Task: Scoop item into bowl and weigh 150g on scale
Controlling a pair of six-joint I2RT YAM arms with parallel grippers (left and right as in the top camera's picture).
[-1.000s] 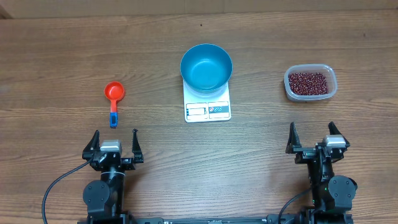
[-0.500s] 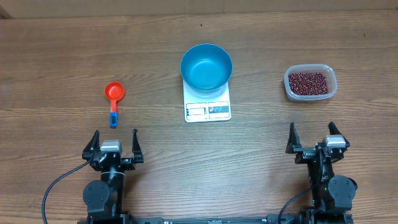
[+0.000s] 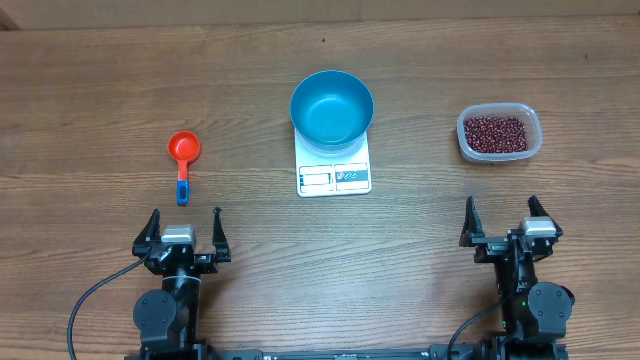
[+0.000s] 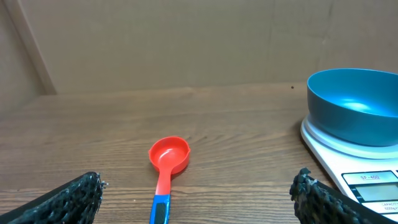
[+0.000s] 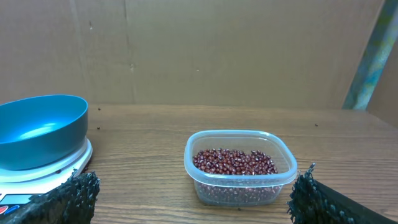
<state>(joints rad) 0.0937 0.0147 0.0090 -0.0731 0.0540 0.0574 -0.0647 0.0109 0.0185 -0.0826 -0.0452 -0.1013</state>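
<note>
Blue bowl (image 3: pixel 332 105) covers most of the scale (image 3: pixel 334 178).

Centre: bowl (image 3: pixel 332 107) on scale (image 3: pixel 334 172), covering its far part.
Left: scoop (image 3: pixel 183 158), well apart from scale, flat on table (image 3: pixel 100 80), handle toward the near edge.
Right: tub (image 3: pixel 499 155), well apart from scale; beans (image 3: pixel 495 132) inside.

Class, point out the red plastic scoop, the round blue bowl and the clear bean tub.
red plastic scoop (image 3: pixel 184 147): overhead view, cup.
round blue plastic bowl (image 3: pixel 331 110): overhead view, inner floor.
clear plastic tub (image 3: pixel 500 158): overhead view, near rim.
</note>
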